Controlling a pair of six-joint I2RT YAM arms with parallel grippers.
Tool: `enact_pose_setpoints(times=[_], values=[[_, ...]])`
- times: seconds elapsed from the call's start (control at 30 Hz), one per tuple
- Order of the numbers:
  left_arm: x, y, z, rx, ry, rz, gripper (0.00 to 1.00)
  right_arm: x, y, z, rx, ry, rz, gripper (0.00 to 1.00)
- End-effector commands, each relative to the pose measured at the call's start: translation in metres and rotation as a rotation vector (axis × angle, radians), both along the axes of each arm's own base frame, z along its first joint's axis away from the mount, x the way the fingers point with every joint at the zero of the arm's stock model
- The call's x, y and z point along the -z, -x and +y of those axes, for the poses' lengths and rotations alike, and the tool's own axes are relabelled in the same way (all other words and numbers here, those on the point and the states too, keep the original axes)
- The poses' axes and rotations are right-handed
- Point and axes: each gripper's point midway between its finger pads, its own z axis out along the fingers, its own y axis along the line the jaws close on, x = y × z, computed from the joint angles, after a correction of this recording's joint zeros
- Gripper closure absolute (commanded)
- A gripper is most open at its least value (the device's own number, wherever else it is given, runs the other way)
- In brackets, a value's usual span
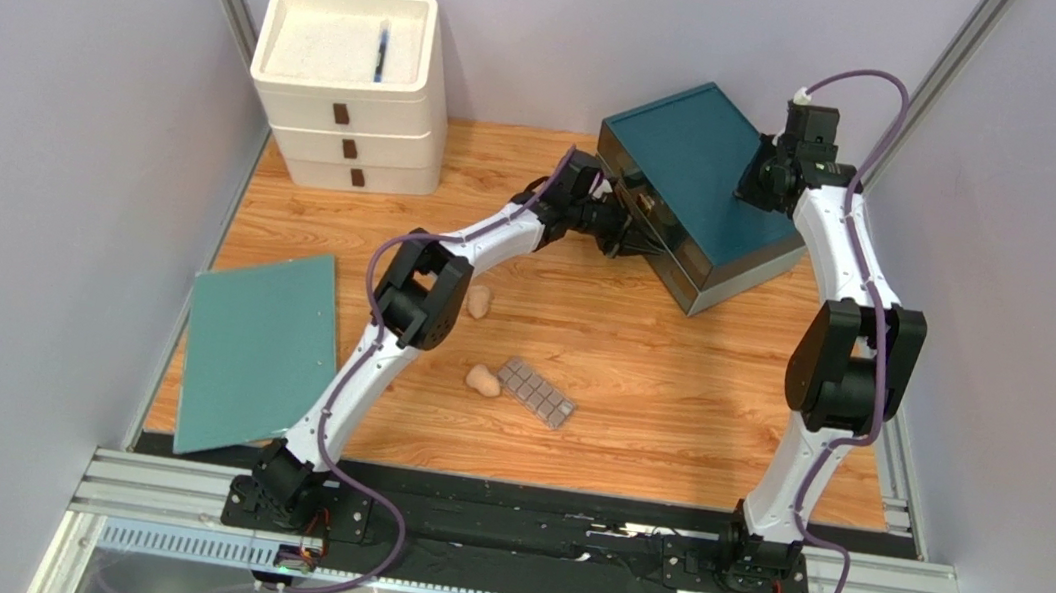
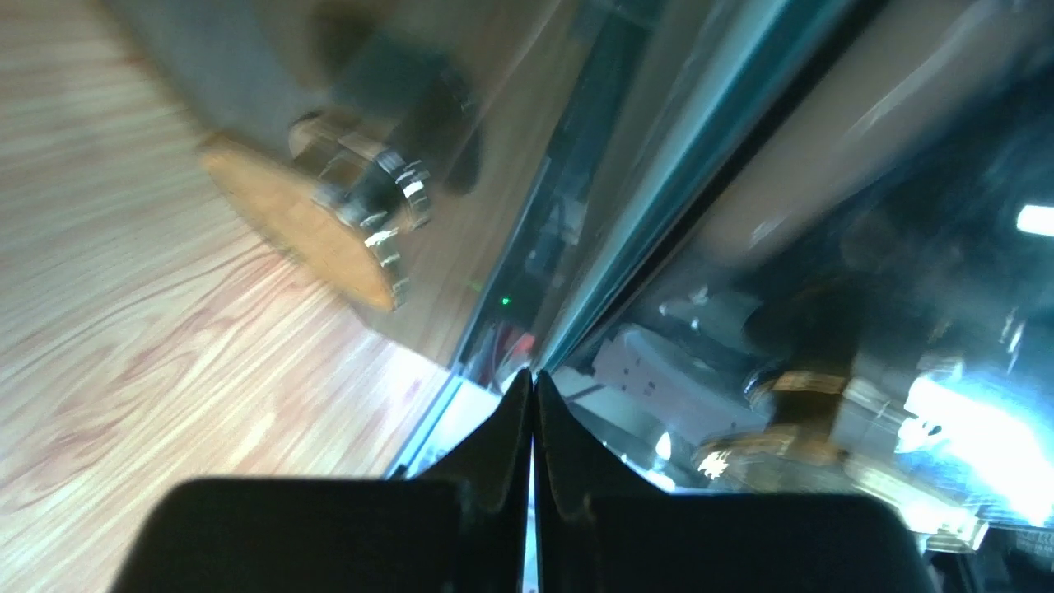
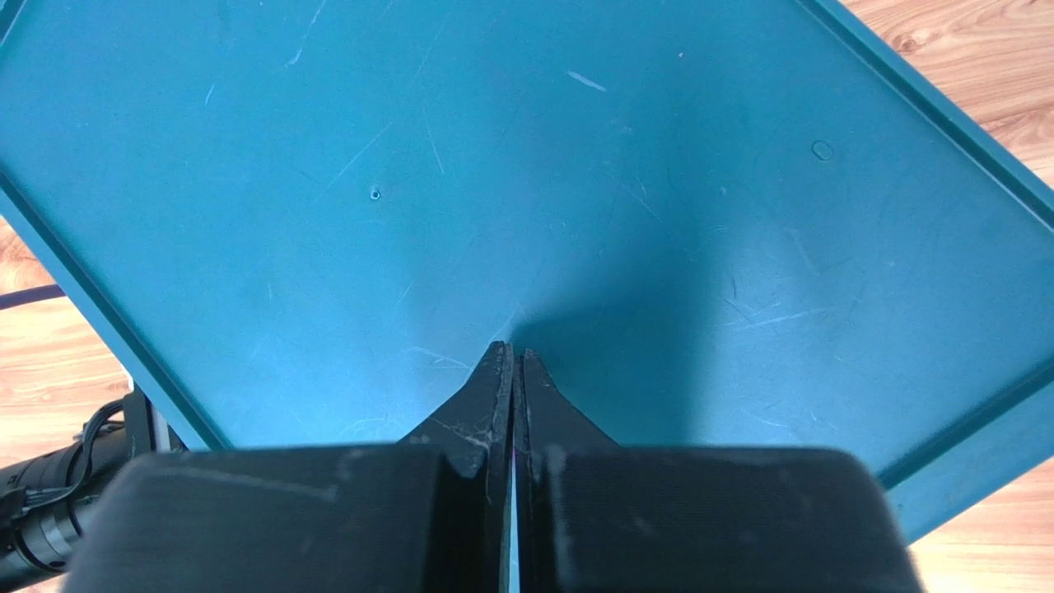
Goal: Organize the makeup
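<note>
Two arms: both reach to the teal box (image 1: 695,159), which sits skewed at the far side of the table.
Left gripper (image 2: 535,383): low against the box's left front face, fingers clenched tip to tip with nothing between them.
Right gripper (image 3: 514,358): over the box's lid, pointing down at it, fingers pressed together and holding nothing.
Box lid: flat teal with a raised rim and fine pale scratches.
Box front: glossy and reflective, with a ridged metal knob (image 2: 363,210) just left of the left fingertips. The blurred shapes behind the gloss cannot be told.
Far sponge (image 1: 481,302): beige, on bare wood left of and nearer than the box, close beside the left arm's elbow.
Near sponge (image 1: 483,379): beige, nearer again, well apart from the box.
Palette (image 1: 538,392): grey-brown and gridded, lying flat just right of the near sponge, well clear of the box.
Teal sheet (image 1: 260,347): flat, far left of the box, at the table's left edge.
Drawer unit (image 1: 349,78): white and stacked, left of the box at the far left corner, with a slim dark item (image 1: 383,52) in its open top tray.
Surface: the table (image 1: 659,388) has warm orange-brown plank grain.
Room: plain lilac-grey walls (image 1: 34,176) close in on three sides, with metal posts in the far corners.
Near edge: a black and aluminium rail (image 1: 535,539) carries both arm bases.
</note>
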Motion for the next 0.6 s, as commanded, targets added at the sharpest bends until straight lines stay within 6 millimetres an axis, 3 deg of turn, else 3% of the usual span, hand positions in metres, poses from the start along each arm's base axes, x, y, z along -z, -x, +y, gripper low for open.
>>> enact_pose_setpoints(times=[0.0, 0.03, 0.13, 0.17, 0.3, 0.37, 0.43, 0.47, 0.57], values=[[-0.054, -0.012, 0.023, -0.086, 0.041, -0.112, 0.92, 0.027, 0.019, 0.011, -0.043, -0.022, 0.109, 1.00], [-0.068, -0.010, 0.032, -0.098, 0.024, -0.138, 0.88, 0.027, 0.018, 0.011, -0.045, -0.020, 0.108, 1.00], [-0.049, -0.009, 0.052, -0.125, -0.045, -0.108, 0.65, 0.031, 0.019, 0.011, -0.044, -0.025, 0.117, 1.00], [-0.045, -0.009, 0.055, -0.123, -0.053, -0.099, 0.57, 0.033, 0.019, 0.011, -0.044, -0.026, 0.120, 1.00], [-0.033, -0.009, 0.055, -0.114, -0.077, -0.068, 0.42, 0.038, 0.023, 0.013, -0.052, -0.027, 0.135, 1.00], [-0.029, -0.012, 0.052, -0.112, -0.072, -0.059, 0.20, 0.039, 0.025, 0.012, -0.053, -0.025, 0.139, 1.00], [-0.022, -0.014, 0.050, -0.118, -0.070, -0.036, 0.20, 0.041, 0.026, 0.012, -0.053, -0.023, 0.142, 1.00], [-0.021, -0.016, 0.049, -0.122, -0.070, -0.036, 0.22, 0.041, 0.026, -0.003, -0.025, -0.024, 0.144, 1.00], [-0.014, -0.020, 0.048, -0.130, -0.072, -0.026, 0.26, 0.043, 0.028, -0.003, -0.025, -0.027, 0.150, 1.00]])
